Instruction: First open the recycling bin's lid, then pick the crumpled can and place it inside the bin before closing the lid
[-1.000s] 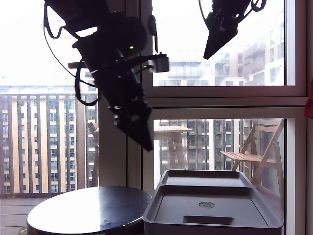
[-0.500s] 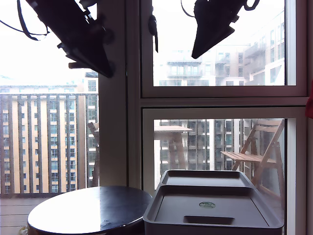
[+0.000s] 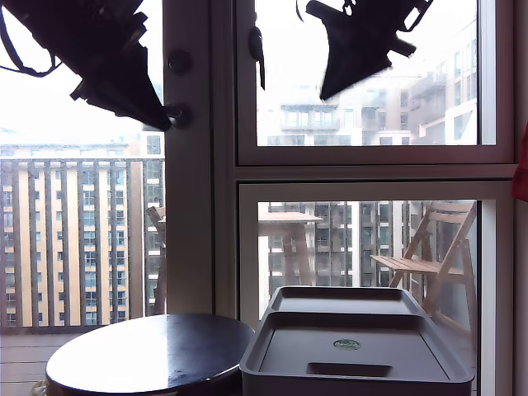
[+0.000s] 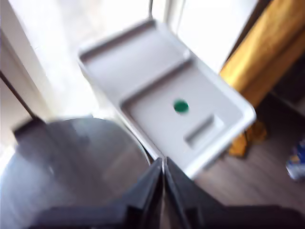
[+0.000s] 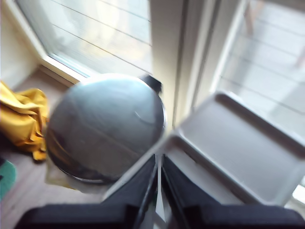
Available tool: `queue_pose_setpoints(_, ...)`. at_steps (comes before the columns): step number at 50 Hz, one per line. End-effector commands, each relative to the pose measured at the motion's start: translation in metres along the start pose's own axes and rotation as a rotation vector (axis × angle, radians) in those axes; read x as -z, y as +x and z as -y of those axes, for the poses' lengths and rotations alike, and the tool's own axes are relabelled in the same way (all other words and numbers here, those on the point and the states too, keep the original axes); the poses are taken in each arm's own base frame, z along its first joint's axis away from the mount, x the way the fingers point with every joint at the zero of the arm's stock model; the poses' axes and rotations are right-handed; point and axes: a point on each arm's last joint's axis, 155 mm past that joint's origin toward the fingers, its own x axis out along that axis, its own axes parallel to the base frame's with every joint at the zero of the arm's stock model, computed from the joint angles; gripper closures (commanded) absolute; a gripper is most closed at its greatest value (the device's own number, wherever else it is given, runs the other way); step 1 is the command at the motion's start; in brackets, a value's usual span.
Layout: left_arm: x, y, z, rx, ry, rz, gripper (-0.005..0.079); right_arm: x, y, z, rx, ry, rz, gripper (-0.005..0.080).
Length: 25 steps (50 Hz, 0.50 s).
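My first gripper point(image 4: 163, 164) is high in the air, looking down. Its two dark jaws are pressed together with nothing between them. My second gripper point(image 5: 158, 164) is up high too, and its jaws are also closed on nothing.

In the exterior view two dark arm shapes hang near the top, one at that view's left point(image 3: 115, 74) and one toward its right point(image 3: 355, 49). I cannot tell from the wrist views which arm is which.

The recycling bin point(image 3: 359, 375) is big and grey. It sits at the bottom of the exterior view, toward that view's right, in front of the window point(image 3: 363, 239). The lid point(image 3: 346, 351) lies flat on top of the bin, closed. It has a small green round mark point(image 3: 347, 344) near its middle and a long handle slot point(image 3: 338, 369) near its front edge. The first wrist view shows the lid point(image 4: 190, 107) too, with the green mark point(image 4: 180, 106).

The round dark table point(image 3: 153, 351) stands just beside the bin, on the exterior view's left. Its top is shiny.

I cannot see the can in any view.

A yellow cloth point(image 5: 21, 119) lies on the floor near the table. A wooden folding chair point(image 3: 433, 256) stands outside behind the glass.
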Motion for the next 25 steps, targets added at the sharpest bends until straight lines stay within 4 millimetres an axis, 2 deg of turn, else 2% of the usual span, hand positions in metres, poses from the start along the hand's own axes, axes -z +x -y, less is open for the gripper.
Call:
queue_pose_setpoints(1,-0.002,0.003,-0.003,0.026,-0.003,0.032,0.0754,0.011,0.008,0.010,0.024,0.026,-0.008,0.0765)
queue_pose_setpoints(6,-0.016,0.000,-0.007,0.029,0.012,0.094,0.0765,0.011,0.011,0.026,0.069,0.039,0.016,0.0765)
queue_pose_setpoints(14,-0.034,-0.005,-0.034,-0.101,0.023,0.159,0.0765,0.009,0.011,0.044,0.112,0.056,0.050,0.0765)
queue_pose_setpoints(22,-0.037,-0.008,-0.059,-0.225,0.032,0.176,0.0765,-0.009,0.007,0.048,0.124,0.075,0.123,0.0765)
queue_pose_setpoints(25,-0.036,-0.011,-0.066,-0.246,0.024,0.196,0.0765,-0.010,0.008,0.043,0.117,0.068,0.124,0.0765)
